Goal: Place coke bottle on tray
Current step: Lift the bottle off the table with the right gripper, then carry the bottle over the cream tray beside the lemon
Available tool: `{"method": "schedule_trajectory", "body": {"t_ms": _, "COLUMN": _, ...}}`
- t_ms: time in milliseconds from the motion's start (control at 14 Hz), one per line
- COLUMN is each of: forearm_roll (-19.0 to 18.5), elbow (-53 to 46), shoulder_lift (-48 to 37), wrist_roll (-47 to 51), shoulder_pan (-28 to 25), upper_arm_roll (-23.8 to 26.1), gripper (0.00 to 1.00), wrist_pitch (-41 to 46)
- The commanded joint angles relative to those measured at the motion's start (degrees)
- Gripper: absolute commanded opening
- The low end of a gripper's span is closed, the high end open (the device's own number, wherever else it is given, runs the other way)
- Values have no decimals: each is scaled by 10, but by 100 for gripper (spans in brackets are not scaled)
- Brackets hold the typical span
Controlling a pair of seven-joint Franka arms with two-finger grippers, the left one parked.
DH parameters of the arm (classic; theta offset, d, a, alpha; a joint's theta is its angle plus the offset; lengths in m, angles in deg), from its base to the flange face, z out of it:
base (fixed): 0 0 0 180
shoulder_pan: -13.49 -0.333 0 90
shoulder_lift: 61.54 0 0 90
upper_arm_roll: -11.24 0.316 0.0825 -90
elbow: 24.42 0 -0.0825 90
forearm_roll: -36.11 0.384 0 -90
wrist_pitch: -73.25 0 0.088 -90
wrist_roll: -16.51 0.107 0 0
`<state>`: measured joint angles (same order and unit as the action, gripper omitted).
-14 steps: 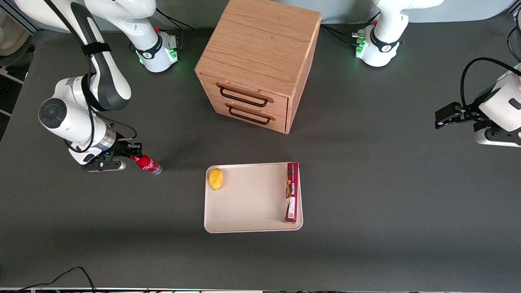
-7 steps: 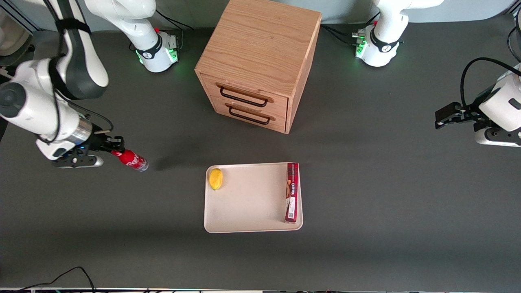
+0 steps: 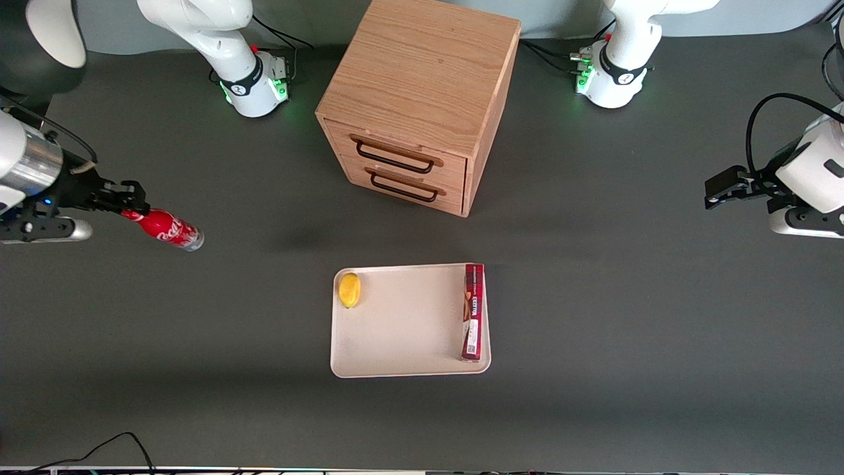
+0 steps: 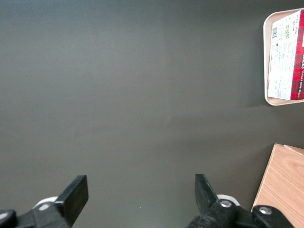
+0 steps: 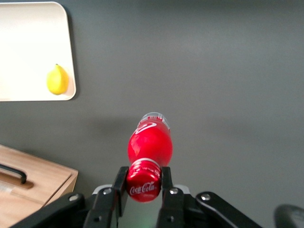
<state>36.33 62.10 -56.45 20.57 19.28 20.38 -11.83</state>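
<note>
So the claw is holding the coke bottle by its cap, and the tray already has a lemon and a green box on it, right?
Not quite: the box on the tray is dark red, as the front view shows. The claw does grip the coke bottle by its cap, and the lemon is there.

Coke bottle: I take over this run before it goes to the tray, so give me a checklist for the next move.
1. Grip: the gripper has its jaws shut on the red cap of the small red coke bottle: ok.
2. Bottle off the dark table: ok, lifted.
3. Bottle over the flat cream-beige tray: not ok, it hangs toward the working arm's end.
4. Free tray space: ok, the middle is bare between the yellow lemon and the long dark-red box.
5. Wooden two-drawer cabinet: ok, drawers shut.
</note>
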Motion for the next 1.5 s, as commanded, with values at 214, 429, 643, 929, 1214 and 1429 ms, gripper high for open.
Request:
{"method": "schedule_trajectory", "body": {"t_ms": 214, "forearm_roll": -20, "elbow": -183, "shoulder_lift": 159, "wrist_roll": 127, "shoulder_pan": -76, "upper_arm_roll": -3, "gripper": 0, "wrist_pitch": 35}}
{"method": "schedule_trajectory", "body": {"t_ms": 429, "forearm_roll": -40, "elbow": -267, "shoulder_lift": 255, "wrist_roll": 216, "shoulder_pan": -151, "upper_arm_roll": -8, "gripper": 0, "wrist_pitch": 26}}
{"method": "schedule_trajectory", "body": {"t_ms": 643, "forearm_roll": -47, "elbow": -319, "shoulder_lift": 330, "wrist_roll": 285, "shoulder_pan": -226, "upper_arm_roll": -49, "gripper": 0, "wrist_pitch": -41}}
{"method": "schedule_trajectory", "body": {"t_ms": 929, "forearm_roll": -46, "elbow": -324, "shoulder_lift": 400, "wrist_roll": 357, "shoulder_pan": -342, "upper_arm_roll": -148, "gripper": 0, "wrist_pitch": -182}}
{"method": "schedule_trajectory", "body": {"t_ms": 1214, "forearm_roll": -43, "elbow": -323, "shoulder_lift": 442, "wrist_roll": 373, "shoulder_pan": -355, "upper_arm_roll": -148, "gripper": 0, "wrist_pitch": -263}}
{"method": "schedule_trajectory", "body": {"t_ms": 1429, "forearm_roll": -41, "elbow": -322, "shoulder_lift": 454, "wrist_roll": 374, "shoulder_pan": -358, "upper_arm_roll": -147, "gripper": 0, "wrist_pitch": -272}}
